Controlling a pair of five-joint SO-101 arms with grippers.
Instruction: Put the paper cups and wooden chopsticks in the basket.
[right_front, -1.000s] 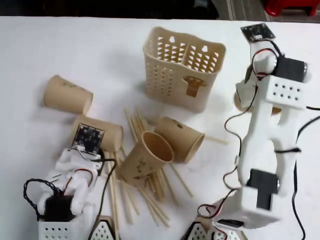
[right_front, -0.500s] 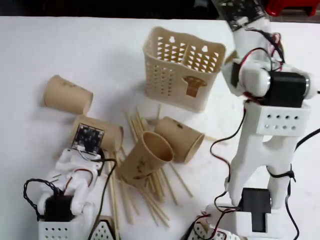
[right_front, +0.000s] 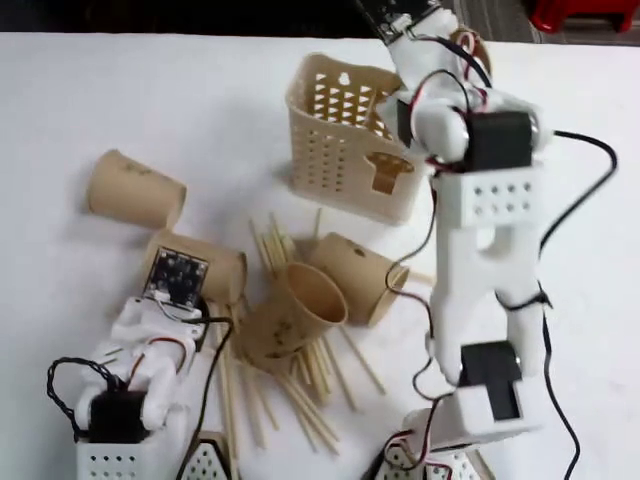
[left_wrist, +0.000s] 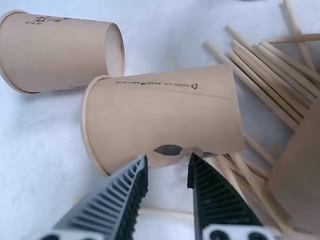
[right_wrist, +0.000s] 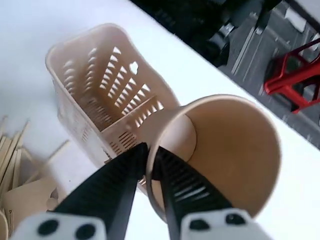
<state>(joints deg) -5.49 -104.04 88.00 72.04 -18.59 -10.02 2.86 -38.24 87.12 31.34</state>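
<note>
Paper cup (right_wrist: 230, 150), rim pinched in the right tool (right_wrist: 150, 150), near the right end of the basket (right_wrist: 67, 92) (left tool (left_wrist: 167, 160) narrowly parted).

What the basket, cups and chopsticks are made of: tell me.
The basket looks like cream moulded plastic, smooth, with regular cut-out holes. The cups seem matte tan paper, with a side seam and rolled rim. The chopsticks look like pale bare wood.

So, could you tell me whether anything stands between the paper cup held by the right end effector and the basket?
Nothing visible does. The right end effector is shut on the rim of the paper cup, which hangs close by the open top of the basket. The part of the basket's inside that shows looks free.
</note>
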